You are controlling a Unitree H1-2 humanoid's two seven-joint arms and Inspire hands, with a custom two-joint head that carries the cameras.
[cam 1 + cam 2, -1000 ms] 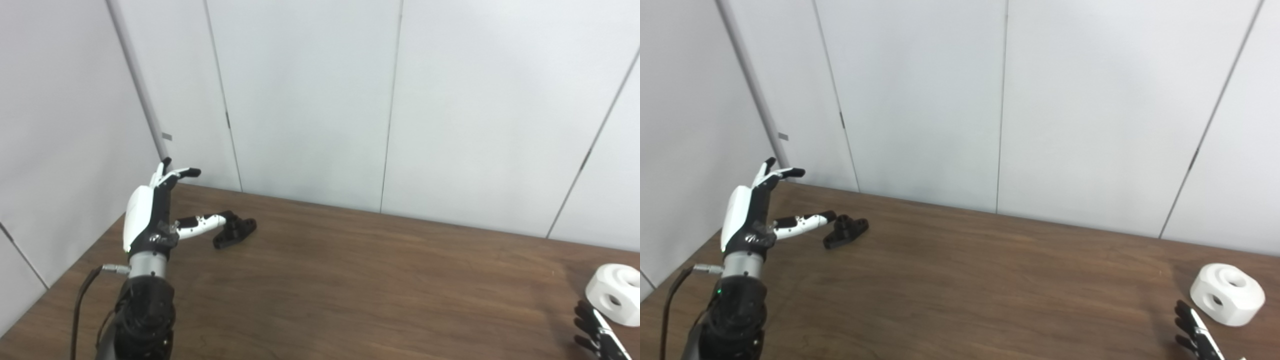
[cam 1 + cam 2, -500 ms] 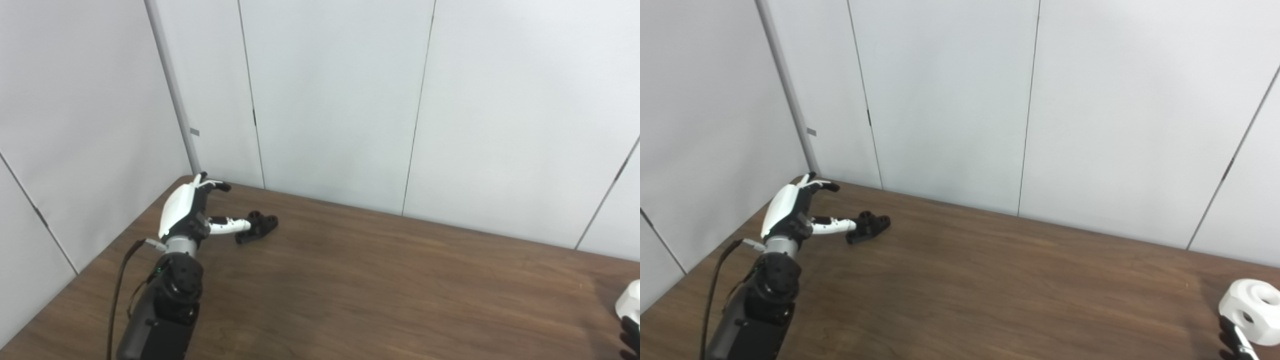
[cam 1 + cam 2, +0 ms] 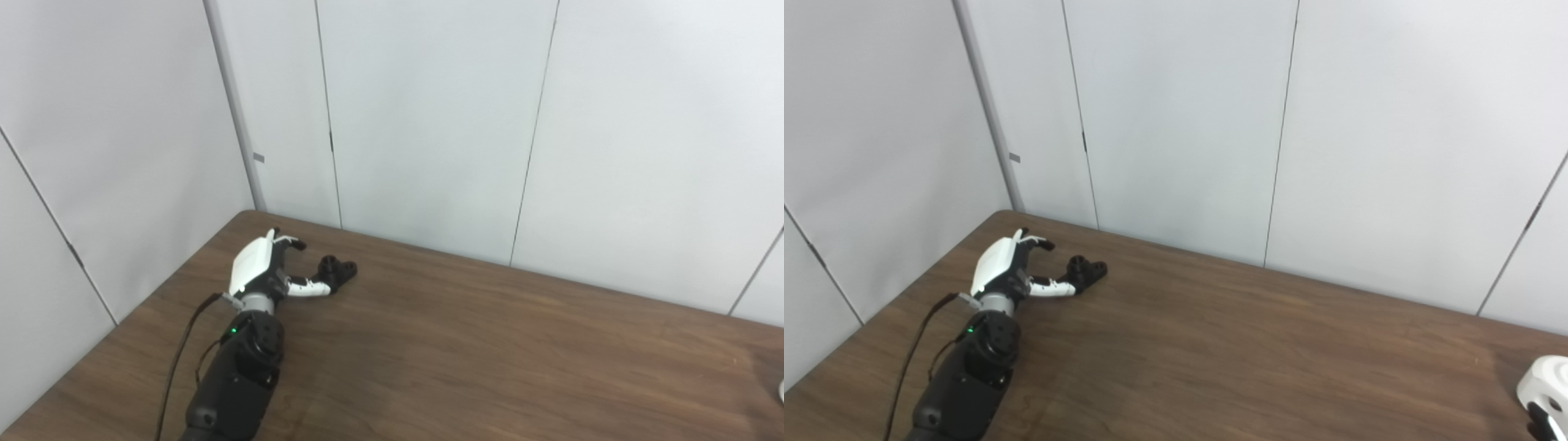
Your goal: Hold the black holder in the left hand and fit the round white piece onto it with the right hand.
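Black plastic holder [image 3: 335,271] lies on the brown wooden table [image 3: 465,343], the left hand [image 3: 262,272] now closer with fingers spread, thumb touching it; right hand barely visible, state unclear.

A dark brown wood-grain desk [image 3: 490,355] fills the lower part of both views, its far left corner rounded where it meets the walls. Behind it stands a wall of pale grey panels [image 3: 429,122] split by thin dark vertical seams. A lighter grey upright strip [image 3: 986,110] marks the room's corner, carrying a small grey tag. The left wall [image 3: 92,153] is panelled too, with slanting seams. The light is soft and even
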